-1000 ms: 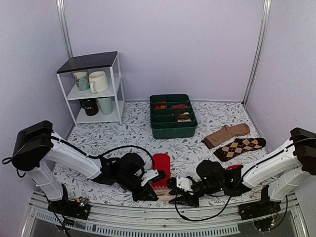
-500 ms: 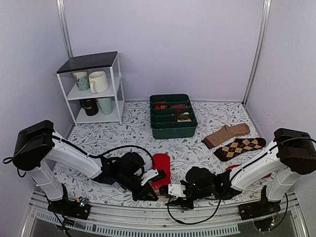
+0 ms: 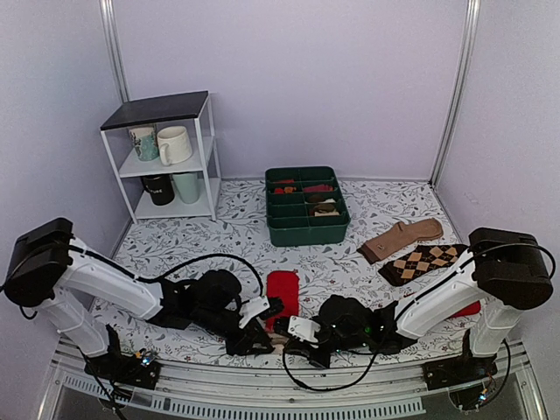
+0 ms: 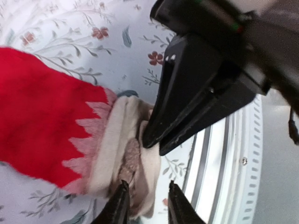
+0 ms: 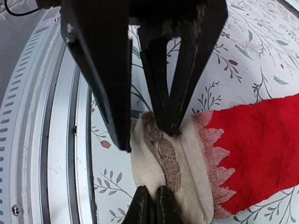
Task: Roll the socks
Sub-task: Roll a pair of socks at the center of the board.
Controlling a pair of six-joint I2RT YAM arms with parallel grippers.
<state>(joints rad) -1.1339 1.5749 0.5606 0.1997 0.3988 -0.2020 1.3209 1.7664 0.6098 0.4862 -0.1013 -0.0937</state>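
Note:
The red socks point(image 3: 283, 290) lie flat near the table's front edge, with their pale beige end point(image 4: 117, 140) toward the rail. My left gripper point(image 3: 262, 326) comes in from the left; in its wrist view its jaws point(image 4: 147, 191) stand apart and straddle the bunched beige edge. My right gripper point(image 3: 296, 335) comes in from the right; in its wrist view point(image 5: 152, 201) its fingers are pinched on the near fold of the beige end point(image 5: 187, 158). The two grippers face each other tip to tip over that end. The red part point(image 5: 261, 135) lies flat beyond.
A green compartment bin point(image 3: 306, 219) stands at the back centre. A white shelf with mugs point(image 3: 166, 157) is at the back left. A brown sock point(image 3: 402, 238) and an argyle sock point(image 3: 424, 261) lie right. The metal front rail point(image 4: 224, 177) runs just beside the beige end.
My right arm has come down and its gripper has closed on the socks' beige end. My left gripper has risen slightly at the same end.

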